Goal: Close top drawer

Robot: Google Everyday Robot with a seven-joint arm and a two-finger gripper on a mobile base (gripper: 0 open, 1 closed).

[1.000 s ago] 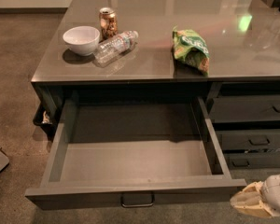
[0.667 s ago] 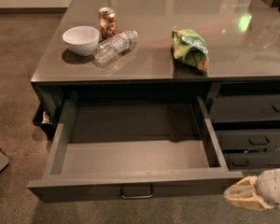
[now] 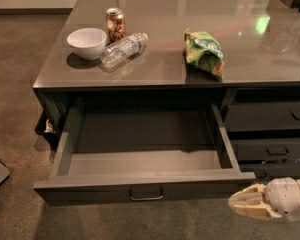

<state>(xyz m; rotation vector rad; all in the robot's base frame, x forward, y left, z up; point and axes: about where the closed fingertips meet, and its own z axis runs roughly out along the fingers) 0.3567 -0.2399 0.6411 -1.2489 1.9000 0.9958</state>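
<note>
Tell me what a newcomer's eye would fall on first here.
The top drawer, pulled far out and showing its grey inside, fills the middle of the view. The pale gripper sits at the lower right, just off the right corner of the drawer front. On the glossy tabletop above are a green snack bag, a white bowl, a can and a plastic bottle on its side.

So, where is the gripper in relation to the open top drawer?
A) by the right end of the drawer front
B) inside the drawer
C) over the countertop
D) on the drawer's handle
A: the gripper is low at the right of the picture, by the right end of the front of the top drawer, well away from the centred handle.
</note>
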